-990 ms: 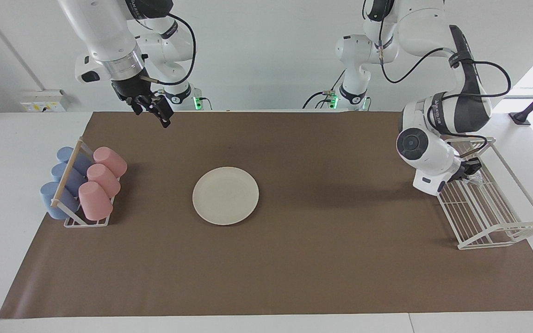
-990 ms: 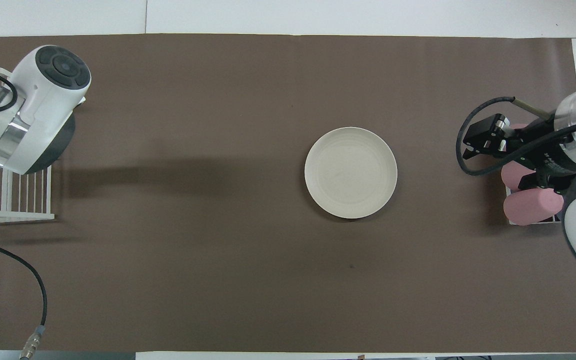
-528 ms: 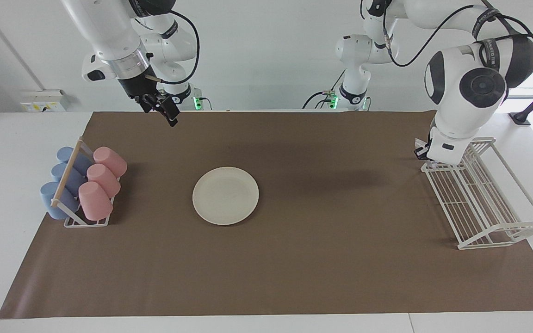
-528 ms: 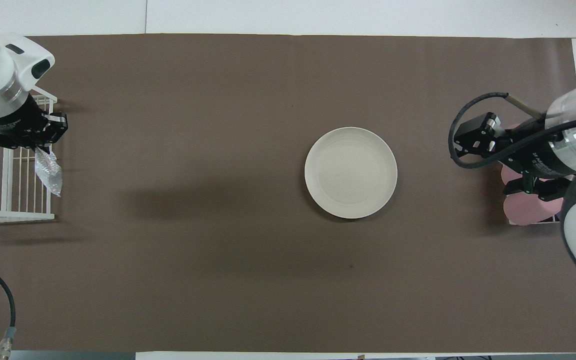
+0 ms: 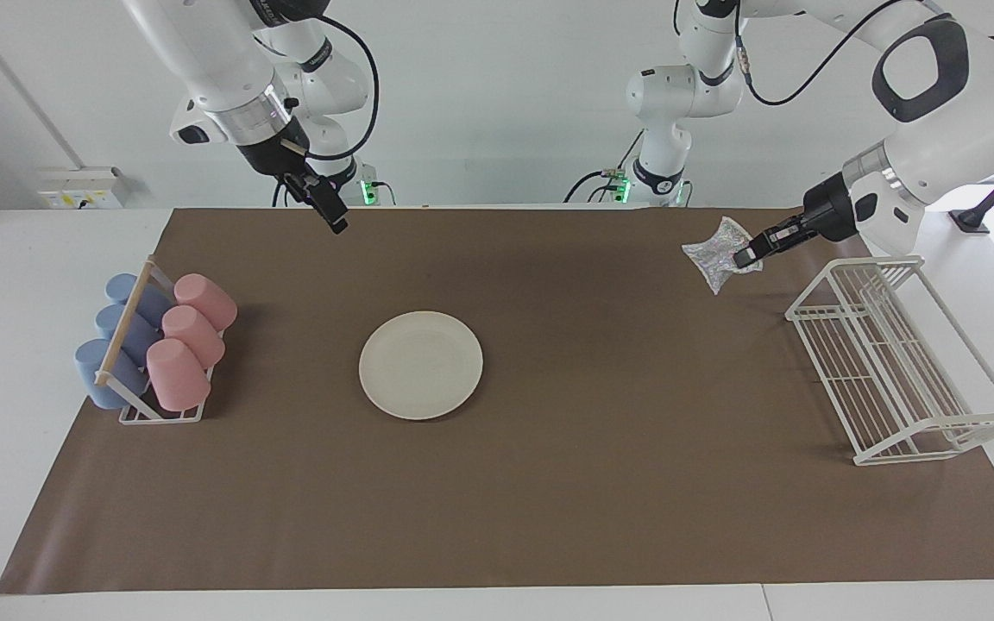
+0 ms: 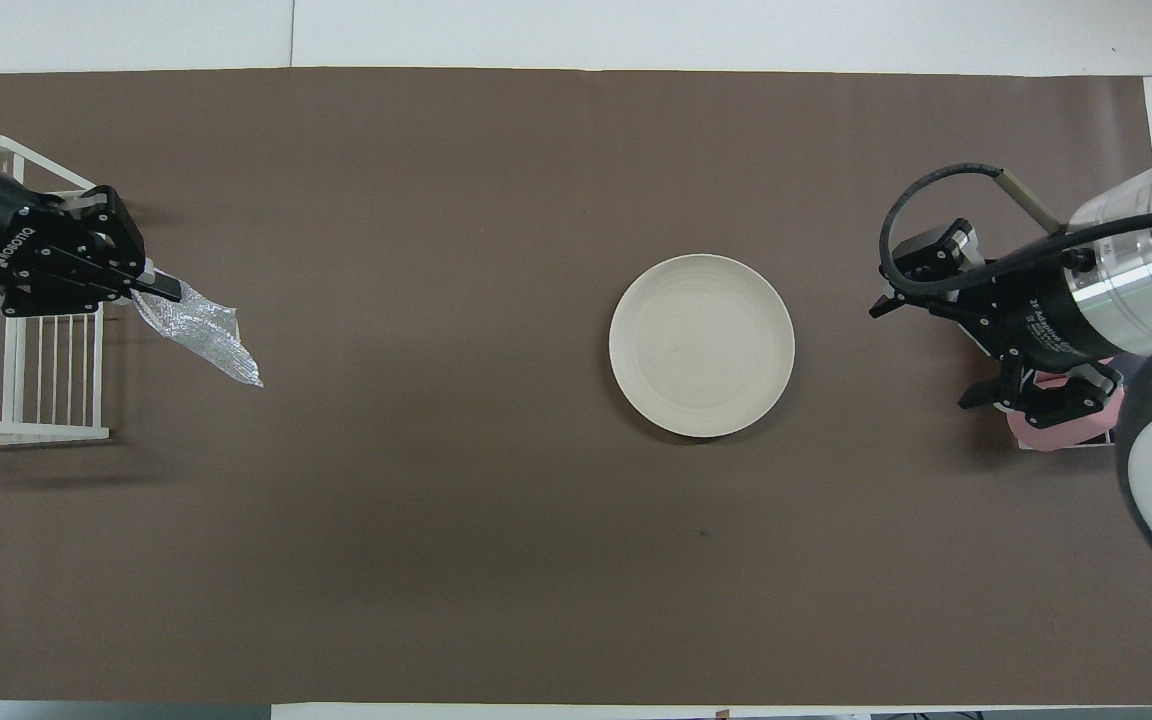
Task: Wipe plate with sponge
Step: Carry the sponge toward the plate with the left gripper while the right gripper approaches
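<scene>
While the brown mat (image 5: 549, 483) on the table lies bare between the wire rack (image 5: 902, 379) and the plate (image 5: 420, 365), you have an open run for the carry; use it, and bring the load across at height rather than skimming the mat. The plate sits flat near the middle of the mat, nearer the cup rack (image 5: 152, 349) at the right arm's end than the wire rack at the left arm's end (nothing rests on it, and nothing holds it down); so judge that a hard sideways stroke could slide it, and plan to press downward first and then sweep in small circles from the centre outward. The left end effector (image 5: 745, 255) hangs in the air over the mat just beside the wire rack, its fingertips pinching one corner of the sponge (image 5: 719, 253); the rest of the pad dangles free and crumpled, so lower it until the loose part lies flat on the plate before you move sideways. The right end effector (image 5: 335, 217) waits spread wide and empty, up in the air above the mat beside the cup rack; you might bring it down to steady the plate's rim if the wipe drags.
</scene>
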`<state>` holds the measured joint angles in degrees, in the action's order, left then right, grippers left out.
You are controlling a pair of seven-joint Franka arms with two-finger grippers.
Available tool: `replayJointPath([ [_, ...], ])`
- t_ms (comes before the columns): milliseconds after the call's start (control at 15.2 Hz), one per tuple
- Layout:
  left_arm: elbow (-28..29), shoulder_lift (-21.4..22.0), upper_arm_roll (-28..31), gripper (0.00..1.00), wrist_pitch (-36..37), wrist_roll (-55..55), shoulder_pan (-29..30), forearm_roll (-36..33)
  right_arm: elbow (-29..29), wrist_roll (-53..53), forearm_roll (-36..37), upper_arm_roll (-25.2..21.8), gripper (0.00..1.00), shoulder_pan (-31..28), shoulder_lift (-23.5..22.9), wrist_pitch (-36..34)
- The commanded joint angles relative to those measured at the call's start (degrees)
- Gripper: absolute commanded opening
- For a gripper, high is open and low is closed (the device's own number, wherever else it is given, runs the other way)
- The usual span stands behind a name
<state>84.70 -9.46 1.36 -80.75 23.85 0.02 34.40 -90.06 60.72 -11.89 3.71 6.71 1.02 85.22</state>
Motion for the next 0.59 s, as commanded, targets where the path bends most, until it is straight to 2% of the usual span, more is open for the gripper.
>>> replayJointPath([
  [0, 15.5, 8.3, -0.3, 0.00, -6.0, -7.1, 0.8, 11.0, -1.1, 6.3, -2.3, 0.1, 1.00, 1.5, 1.2, -0.3],
  [132, 26.6, 14.1, -0.3, 0.00, -9.1, -14.5, 0.8, 19.3, -1.2, 10.1, -3.4, 0.1, 1.00, 2.0, 1.4, -0.3],
  [264, 34.4, 18.1, -0.3, 0.00, -10.1, -20.7, 0.7, 26.2, -1.3, 14.6, -4.9, 0.0, 1.00, 3.6, 1.5, -0.1],
  [528, 41.3, 22.1, -0.6, 0.00, -13.6, -25.7, -2.5, 38.2, -2.0, 24.2, -5.2, 0.1, 1.00, 9.1, 2.1, 2.0],
])
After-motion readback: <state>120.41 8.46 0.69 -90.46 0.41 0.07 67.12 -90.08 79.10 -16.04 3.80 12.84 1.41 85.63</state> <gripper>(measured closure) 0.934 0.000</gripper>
